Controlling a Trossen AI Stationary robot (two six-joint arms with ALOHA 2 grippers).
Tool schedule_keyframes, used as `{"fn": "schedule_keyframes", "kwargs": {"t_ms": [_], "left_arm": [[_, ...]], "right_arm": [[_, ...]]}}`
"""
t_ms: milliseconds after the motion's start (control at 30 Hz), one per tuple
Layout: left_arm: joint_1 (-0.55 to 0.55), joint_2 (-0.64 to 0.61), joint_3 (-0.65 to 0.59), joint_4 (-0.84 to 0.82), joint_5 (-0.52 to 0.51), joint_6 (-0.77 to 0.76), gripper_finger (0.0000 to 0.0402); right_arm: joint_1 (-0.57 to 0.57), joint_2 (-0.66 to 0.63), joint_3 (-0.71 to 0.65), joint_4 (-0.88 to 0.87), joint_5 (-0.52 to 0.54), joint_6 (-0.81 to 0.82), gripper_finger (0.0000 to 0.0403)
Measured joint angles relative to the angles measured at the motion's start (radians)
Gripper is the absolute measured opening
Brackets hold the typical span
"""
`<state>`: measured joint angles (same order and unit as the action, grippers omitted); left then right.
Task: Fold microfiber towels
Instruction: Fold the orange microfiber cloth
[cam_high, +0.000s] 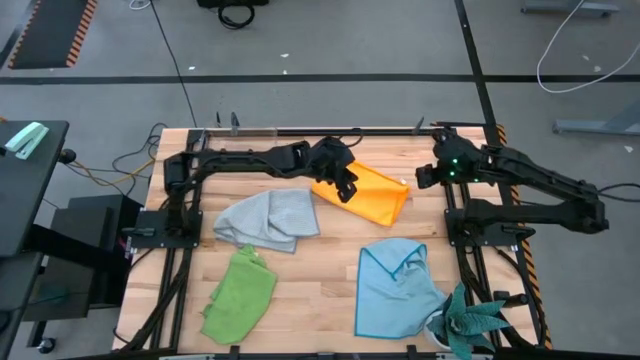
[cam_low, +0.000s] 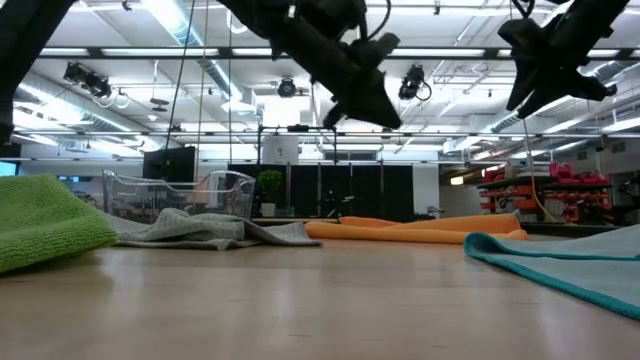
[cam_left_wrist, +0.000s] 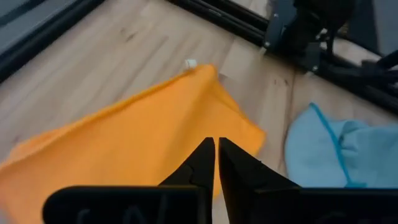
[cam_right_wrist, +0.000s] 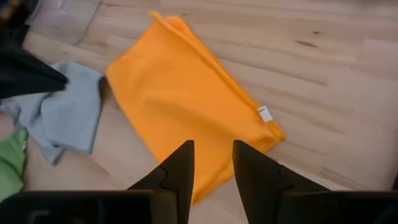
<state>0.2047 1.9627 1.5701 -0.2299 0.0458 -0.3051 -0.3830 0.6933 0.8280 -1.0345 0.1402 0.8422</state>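
The orange towel (cam_high: 372, 193) lies folded flat near the table's (cam_high: 320, 310) far edge, with the left claw (cam_high: 346, 186) above its near-left end, nearly closed and holding nothing. The right claw (cam_right_wrist: 212, 163) waits open, off its other end. Nearer than it, the grey towel (cam_high: 268, 218), green towel (cam_high: 240, 294) and light blue towel (cam_high: 396, 288) lie crumpled, so most folding seems left.

One towel (cam_high: 375, 195) lies at the back centre of the table (cam_high: 320, 290), below the left gripper (cam_high: 345, 185). A second towel (cam_high: 270, 220) lies left of it. A third towel (cam_high: 240, 295) lies front left and a fourth towel (cam_high: 395, 290) front right, beside the plant (cam_high: 470, 325).
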Motion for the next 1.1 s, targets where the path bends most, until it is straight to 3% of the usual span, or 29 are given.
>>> {"fn": "schedule_keyframes", "kwargs": {"t_ms": [400, 633, 867, 967, 1100], "left_arm": [[-0.026, 0.197, 0.079, 0.01, 0.066, -0.105, 0.0024], [-0.035, 0.226, 0.08, -0.182, 0.115, -0.155, 0.0024], [-0.032, 0.226, 0.08, -0.417, -0.007, -0.146, 0.0008], [-0.024, 0.226, 0.08, -0.428, -0.091, -0.146, 0.0007], [-0.005, 0.221, 0.08, -0.425, -0.116, -0.161, 0.0018]], "right_arm": [[0.015, -0.003, 0.0, -0.022, -0.071, -0.006, 0.0116], [0.015, -0.003, 0.0, -0.041, -0.089, -0.012, 0.0116], [0.015, -0.003, 0.0, -0.05, -0.089, -0.04, 0.0116], [0.015, -0.002, 0.0, -0.05, -0.089, -0.043, 0.0116], [0.015, 0.0, 0.0, -0.049, -0.089, -0.058, 0.0116]]}}
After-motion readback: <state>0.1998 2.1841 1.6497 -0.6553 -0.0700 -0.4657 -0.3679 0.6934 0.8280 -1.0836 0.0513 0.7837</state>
